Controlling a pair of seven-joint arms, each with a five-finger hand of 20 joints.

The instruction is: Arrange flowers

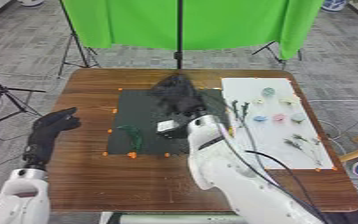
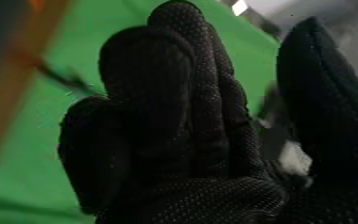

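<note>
My right hand (image 1: 177, 95) hangs over the far part of a dark mat (image 1: 162, 146) on the brown surface (image 1: 158, 187), its fingers straight up in the right wrist view and the thumb apart from them; I cannot tell whether it grips anything. The flowers lie on a white board (image 1: 255, 157) at right: a blue bloom (image 1: 260, 118) and a pink bloom (image 1: 278, 118) side by side, pale blooms beyond, green sprigs (image 1: 295, 143) nearer me. A green bundle (image 1: 134, 137) lies on the mat. My left hand (image 1: 51, 126), fingers loose, is above the surface's left side.
</note>
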